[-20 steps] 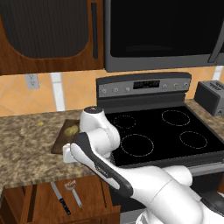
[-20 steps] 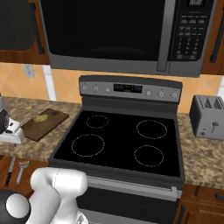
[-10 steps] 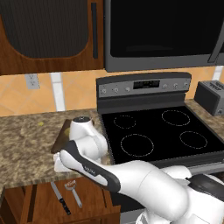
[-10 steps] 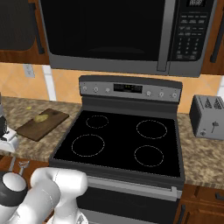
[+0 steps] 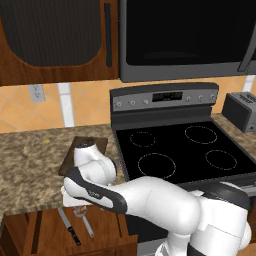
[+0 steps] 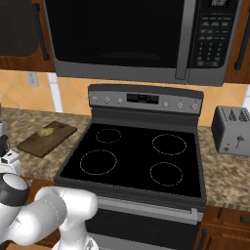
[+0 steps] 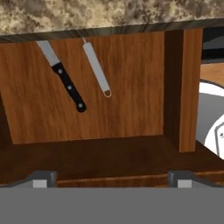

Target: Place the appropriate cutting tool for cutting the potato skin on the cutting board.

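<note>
The cutting tool (image 7: 97,69), a slim light-grey peeler, lies in an open wooden drawer (image 7: 131,109) below the counter edge, its head hidden under that edge. It also shows in the left base view as the peeler (image 5: 86,223). A knife (image 7: 65,83) with a black handle lies just left of it. My gripper (image 7: 113,178) hangs open above the drawer with nothing between its fingertips (image 7: 41,177), some way short of both tools. The dark-brown cutting board (image 6: 53,139) lies on the counter left of the stove with the potato (image 6: 46,132) on it. My arm hides part of the board (image 5: 92,144).
The black stove top (image 5: 175,150) sits right of the board, and a toaster (image 6: 232,129) stands at the far right. A tiny yellow speck (image 5: 46,141) lies on the granite counter (image 5: 25,165). My arm (image 5: 145,192) bends low across the counter's front edge.
The arm has swung down and left, from over the board to the counter's front edge above the drawer. The jaws have stayed open.
</note>
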You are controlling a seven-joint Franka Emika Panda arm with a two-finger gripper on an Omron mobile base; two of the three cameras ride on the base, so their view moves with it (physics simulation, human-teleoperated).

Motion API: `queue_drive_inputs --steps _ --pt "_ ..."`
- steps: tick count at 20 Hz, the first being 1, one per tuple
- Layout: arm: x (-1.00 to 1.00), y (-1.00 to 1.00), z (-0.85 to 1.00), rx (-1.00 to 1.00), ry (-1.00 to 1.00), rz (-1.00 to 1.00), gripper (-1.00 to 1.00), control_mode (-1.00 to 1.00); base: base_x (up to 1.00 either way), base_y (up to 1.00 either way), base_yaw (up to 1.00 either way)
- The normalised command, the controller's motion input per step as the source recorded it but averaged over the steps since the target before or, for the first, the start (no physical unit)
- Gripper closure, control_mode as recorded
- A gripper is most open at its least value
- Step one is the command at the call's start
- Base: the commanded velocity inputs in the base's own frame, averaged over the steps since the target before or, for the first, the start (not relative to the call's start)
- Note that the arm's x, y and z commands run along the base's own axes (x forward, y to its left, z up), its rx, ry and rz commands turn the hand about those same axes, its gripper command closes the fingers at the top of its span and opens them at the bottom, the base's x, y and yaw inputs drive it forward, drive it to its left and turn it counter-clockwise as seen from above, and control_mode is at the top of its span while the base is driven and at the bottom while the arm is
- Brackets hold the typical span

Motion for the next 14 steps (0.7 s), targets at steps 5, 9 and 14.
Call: queue_drive_inputs --steps 5,9,14 --pt "-0.28 -0.05 -0.19 -0.11 0.0 -0.04 -1.0 -1.0 0.0 0.0 0.0" --pt "-0.14 -0.28 -0.19 -0.01 0.0 0.0 -1.0 -1.0 0.0 0.0 0.0" --pt "-0.15 -0.25 -0.23 -0.01 0.0 0.0 -1.0 -1.0 0.0 0.0 0.0"
